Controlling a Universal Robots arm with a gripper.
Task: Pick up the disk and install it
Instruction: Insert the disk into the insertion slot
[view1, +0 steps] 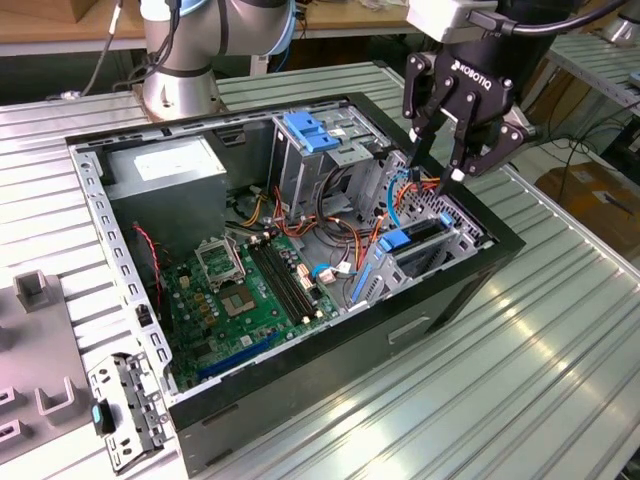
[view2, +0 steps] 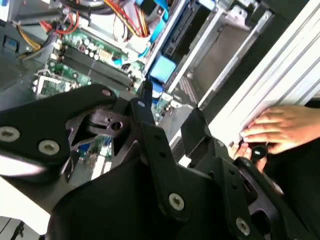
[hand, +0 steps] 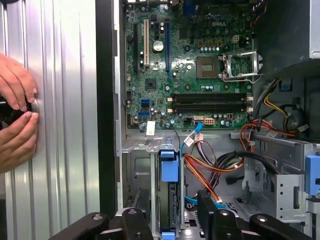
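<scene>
We are logging the end effector (view1: 437, 157) hovering open and empty above the drive bay (view1: 458, 228). The disk (view1: 408, 243) is standing on edge inside, likely guided by its blue rails.

white lettering on the gripper (view1: 437, 158); small white print on the motherboard (hand: 190, 65).

I read bright, even overhead light. Glare streaks on ribbed table (view1: 560, 320) in exterior view. Case (view1: 330, 395) interior shadowed. Gripper (view2: 169, 102) near-black against washed-out table in second wrist view.
</scene>
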